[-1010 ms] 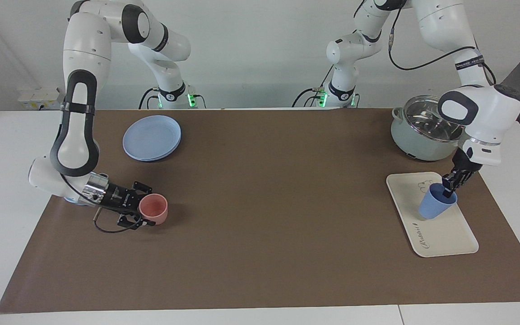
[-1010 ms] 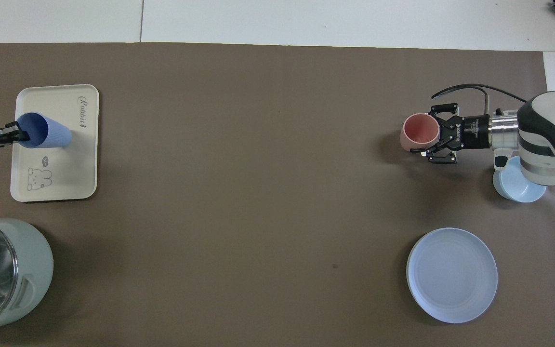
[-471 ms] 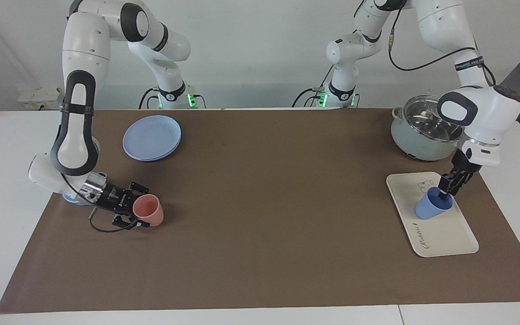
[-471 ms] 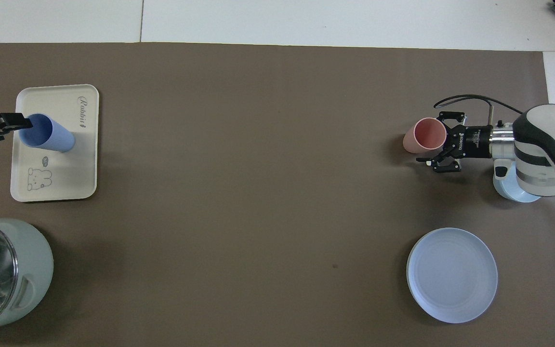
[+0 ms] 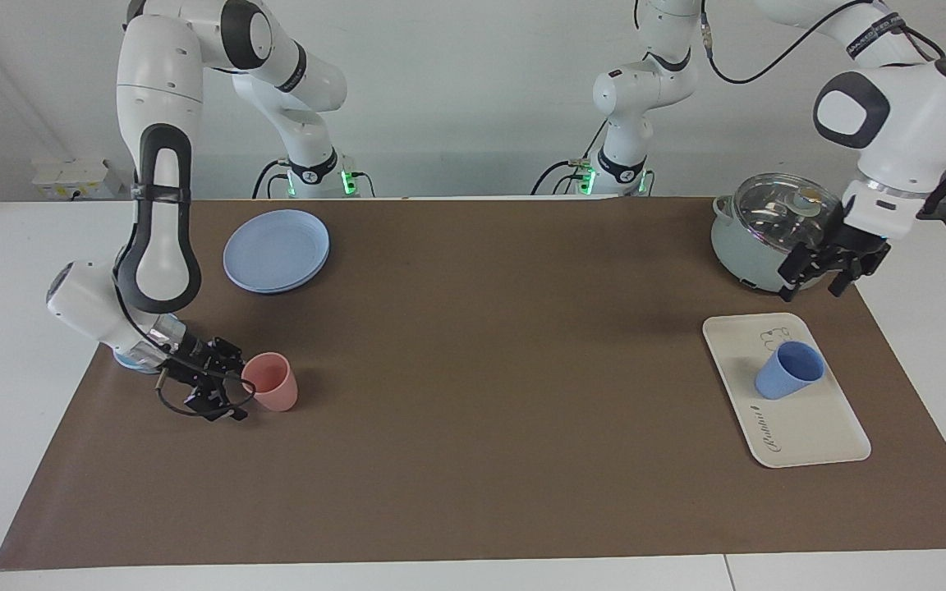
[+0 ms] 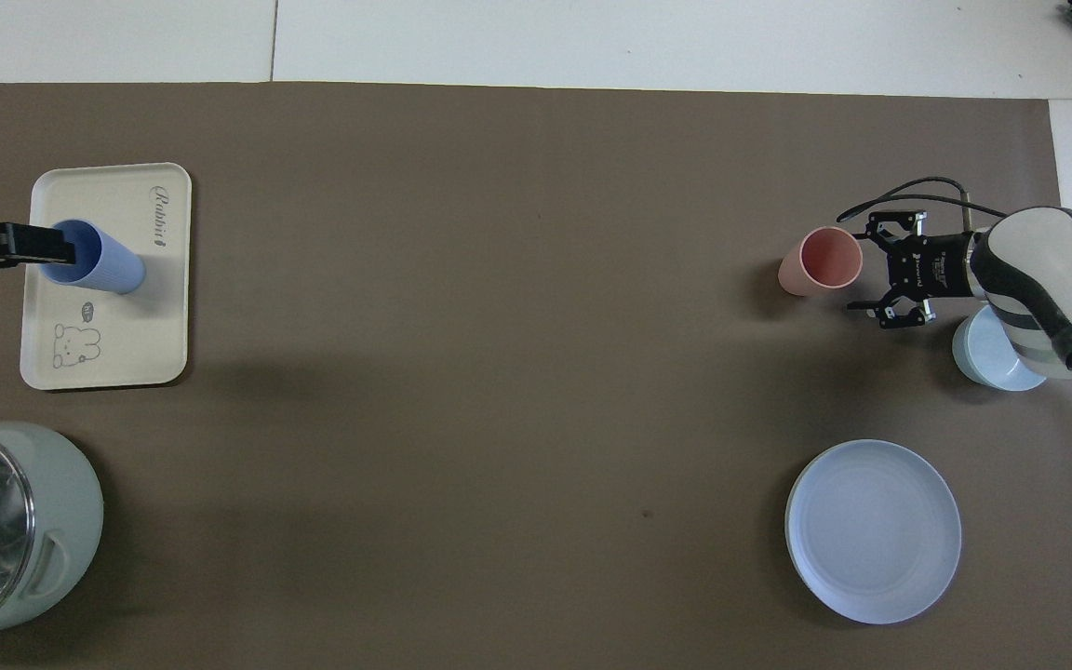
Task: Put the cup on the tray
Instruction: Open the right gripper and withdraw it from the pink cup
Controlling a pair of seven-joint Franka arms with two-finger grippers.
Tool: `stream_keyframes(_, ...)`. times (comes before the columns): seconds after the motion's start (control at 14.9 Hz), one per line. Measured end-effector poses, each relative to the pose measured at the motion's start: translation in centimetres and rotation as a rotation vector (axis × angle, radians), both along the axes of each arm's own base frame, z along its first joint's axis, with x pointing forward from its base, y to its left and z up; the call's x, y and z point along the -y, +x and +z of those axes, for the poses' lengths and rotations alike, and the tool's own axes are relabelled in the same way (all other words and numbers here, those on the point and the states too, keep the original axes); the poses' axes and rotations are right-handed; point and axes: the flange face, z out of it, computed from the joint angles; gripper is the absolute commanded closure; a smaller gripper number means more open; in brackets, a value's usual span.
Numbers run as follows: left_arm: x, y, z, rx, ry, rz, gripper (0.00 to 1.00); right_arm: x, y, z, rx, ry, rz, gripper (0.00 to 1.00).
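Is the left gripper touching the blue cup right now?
Apart. The facing view shows the left gripper raised, open, over the tray's edge, with bare tray between it and the blue cup.

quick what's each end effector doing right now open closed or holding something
Left end effector: open, holding nothing, raised over the tray's edge; cup stands on tray.
Right end effector: open, holding nothing, beside the pink cup.
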Motion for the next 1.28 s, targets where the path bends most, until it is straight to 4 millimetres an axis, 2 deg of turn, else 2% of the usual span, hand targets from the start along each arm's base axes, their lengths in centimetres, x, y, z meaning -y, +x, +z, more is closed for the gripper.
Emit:
stream_keyframes(0.13,5.3,-0.5,-0.5,-0.046,0.047,-0.101,0.0,-0.1,0.0,2.2,0.055,-0.151,0.222,0.0)
stream_keyframes(0.27,7.5,-1.1,-0.3,-0.069,0.058,-0.142,0.0,-1.3,0.2,5.3,0.112,-0.277,0.417,0.0)
stream_keyframes(0.4,7.8,-2.0,1.7,-0.075,0.064,-0.149,0.0,-3.1,0.3,8.8,0.168,-0.365,0.567,0.0)
stream_keyframes(0.54,7.7,-3.3,5.2,-0.09,0.07,-0.149,0.0,-4.5,-0.3,11.7,0.203,-0.41,0.715,0.0)
stream_keyframes(0.67,7.6,-4.4,9.3,-0.107,0.072,-0.148,0.0,-5.4,-0.7,13.8,0.242,-0.432,0.836,0.0)
stream_keyframes(0.88,7.5,-5.0,12.6,-0.138,0.068,-0.144,0.0,-7.1,-1.6,16.6,0.277,-0.435,0.951,0.0)
stream_keyframes(1.01,7.5,-4.6,13.0,-0.125,0.055,-0.145,0.0,-8.9,-2.5,18.7,0.274,-0.447,1.003,0.0)
stream_keyframes(1.14,7.6,-4.1,12.2,-0.128,0.048,-0.147,0.0,-10.2,-3.5,21.1,0.276,-0.469,1.045,0.0)
stream_keyframes(1.28,7.7,-3.7,11.4,-0.13,0.042,-0.147,0.0,-10.6,-4.5,23.3,0.287,-0.482,1.055,0.0)
